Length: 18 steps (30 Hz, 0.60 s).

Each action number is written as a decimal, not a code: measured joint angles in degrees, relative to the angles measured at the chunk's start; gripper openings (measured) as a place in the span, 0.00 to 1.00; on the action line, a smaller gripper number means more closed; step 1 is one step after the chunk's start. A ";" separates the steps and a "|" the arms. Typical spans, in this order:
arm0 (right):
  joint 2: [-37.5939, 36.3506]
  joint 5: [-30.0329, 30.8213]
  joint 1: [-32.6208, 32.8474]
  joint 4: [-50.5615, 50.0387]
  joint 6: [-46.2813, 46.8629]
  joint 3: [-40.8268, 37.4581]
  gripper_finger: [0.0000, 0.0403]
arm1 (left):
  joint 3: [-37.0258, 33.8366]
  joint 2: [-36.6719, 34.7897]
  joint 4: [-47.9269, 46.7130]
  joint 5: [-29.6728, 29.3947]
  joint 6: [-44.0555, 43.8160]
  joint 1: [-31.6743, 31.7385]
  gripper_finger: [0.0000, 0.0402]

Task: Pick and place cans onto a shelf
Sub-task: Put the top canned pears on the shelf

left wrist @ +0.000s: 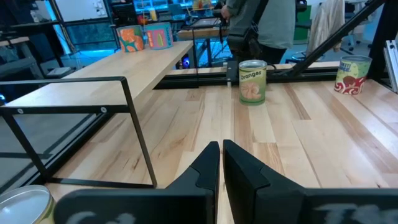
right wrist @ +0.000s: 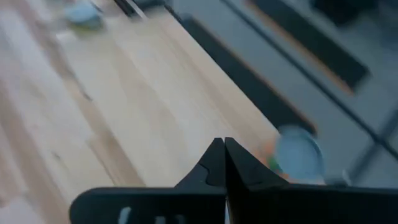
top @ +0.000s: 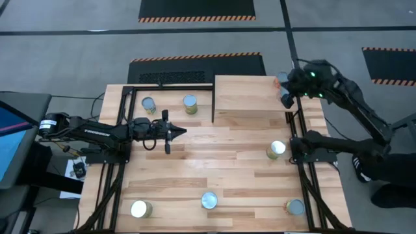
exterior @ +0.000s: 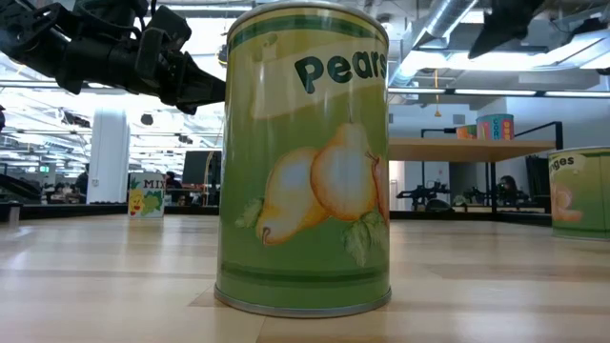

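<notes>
Two cylindrical tins [left wrist: 145, 37] – glossy paper labels – top the pale-wood shelf [top: 246, 94].

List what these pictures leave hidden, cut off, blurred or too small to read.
- Low view: the pears can fills the middle and hides the table behind it; the oranges can is cut by the right edge.
- Right wrist view: motion blur; the can beyond the shut right gripper shows no readable label.
- High view: all labels too small, only lids, as on one can.
- Left wrist view: shelf cans unreadable.
</notes>
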 joint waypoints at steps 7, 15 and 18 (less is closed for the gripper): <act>-12.79 -1.03 9.95 19.68 3.40 -18.24 0.02 | 0.00 0.00 -0.02 0.00 0.03 -0.01 0.03; -20.12 -1.06 24.80 40.60 6.93 -35.30 0.05 | 0.00 0.00 -0.06 0.00 0.03 -0.01 0.03; -20.14 -0.91 30.45 42.68 6.27 -37.83 0.06 | 0.00 -0.01 -0.12 0.00 0.04 -0.01 0.03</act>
